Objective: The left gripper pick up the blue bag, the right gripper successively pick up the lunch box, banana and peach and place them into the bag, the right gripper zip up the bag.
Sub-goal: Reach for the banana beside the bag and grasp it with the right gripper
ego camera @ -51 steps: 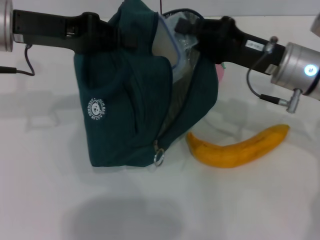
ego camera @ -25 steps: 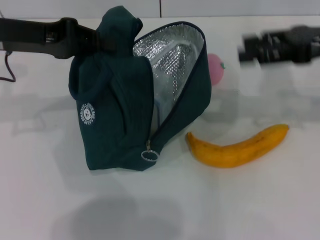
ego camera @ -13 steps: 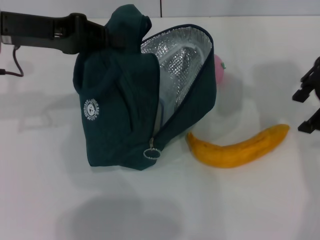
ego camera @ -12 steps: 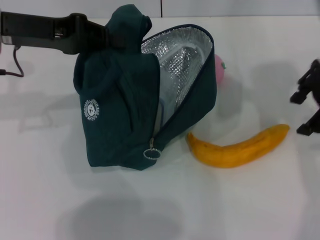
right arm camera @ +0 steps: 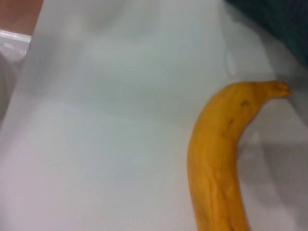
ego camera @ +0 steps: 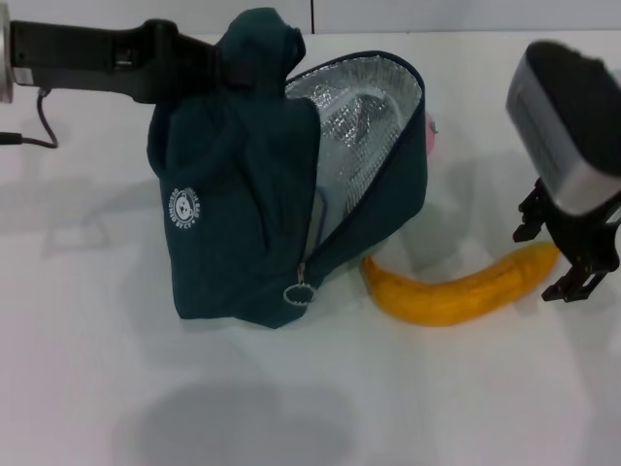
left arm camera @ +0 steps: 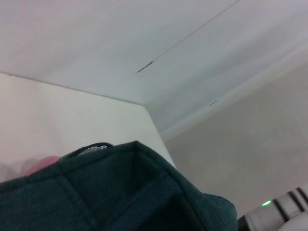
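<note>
The blue bag [ego camera: 243, 194] hangs by its top from my left gripper [ego camera: 215, 70], which is shut on the fabric with its fingers buried in the folds. The bag's mouth gapes to the right, showing silver lining [ego camera: 364, 107]. A pale edge of the lunch box [ego camera: 320, 209] shows inside. The banana [ego camera: 456, 291] lies on the table just right of the bag and shows in the right part of the right wrist view [right arm camera: 216, 159]. My right gripper [ego camera: 553, 254] is open, one finger on either side of the banana's right end. Behind the bag, a pink sliver of the peach [ego camera: 432, 131] shows.
The white table [ego camera: 291, 408] runs to a pale wall at the back. The zipper's ring pull [ego camera: 297, 293] hangs at the bag's lower front. The left wrist view shows bag fabric [left arm camera: 120, 192] and the peach [left arm camera: 43, 163].
My right gripper has come in from the right edge and down over the banana's right end. The bag has swung slightly to the right in the left gripper.
</note>
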Controlling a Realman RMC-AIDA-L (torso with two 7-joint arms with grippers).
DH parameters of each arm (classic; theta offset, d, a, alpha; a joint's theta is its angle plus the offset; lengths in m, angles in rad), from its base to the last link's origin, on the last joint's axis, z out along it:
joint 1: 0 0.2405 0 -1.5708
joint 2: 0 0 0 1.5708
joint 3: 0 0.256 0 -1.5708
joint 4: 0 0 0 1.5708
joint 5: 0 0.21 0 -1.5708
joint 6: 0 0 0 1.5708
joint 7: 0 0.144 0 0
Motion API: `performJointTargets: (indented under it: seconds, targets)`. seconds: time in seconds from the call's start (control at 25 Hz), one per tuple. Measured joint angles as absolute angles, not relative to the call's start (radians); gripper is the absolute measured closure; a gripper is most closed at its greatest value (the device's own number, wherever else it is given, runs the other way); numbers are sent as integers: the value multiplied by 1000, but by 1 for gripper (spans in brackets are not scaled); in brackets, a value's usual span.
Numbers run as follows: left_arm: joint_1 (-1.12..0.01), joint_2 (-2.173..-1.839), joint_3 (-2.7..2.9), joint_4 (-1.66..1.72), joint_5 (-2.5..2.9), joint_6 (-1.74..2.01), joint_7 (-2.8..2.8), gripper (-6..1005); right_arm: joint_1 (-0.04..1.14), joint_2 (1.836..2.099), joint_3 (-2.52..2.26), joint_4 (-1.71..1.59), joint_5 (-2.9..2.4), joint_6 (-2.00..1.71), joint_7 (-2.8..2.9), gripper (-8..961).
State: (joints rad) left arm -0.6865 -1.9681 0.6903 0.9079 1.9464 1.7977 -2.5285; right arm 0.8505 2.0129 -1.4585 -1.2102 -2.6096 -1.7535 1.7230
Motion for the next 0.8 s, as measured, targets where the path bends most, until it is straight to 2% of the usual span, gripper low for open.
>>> performJointTargets:
  seconds: [0.36, 0.8]
  targets:
    - [-684, -1978, 694, 910, 1941, 1787, -2525, 961, 824, 2023, -1529, -1175, -2595, -1598, 1629, 230]
    - [-697, -1968, 695, 910, 1938, 1785, -2527, 961, 834, 2025, -1588, -1104, -2553, -1520, 1612, 229]
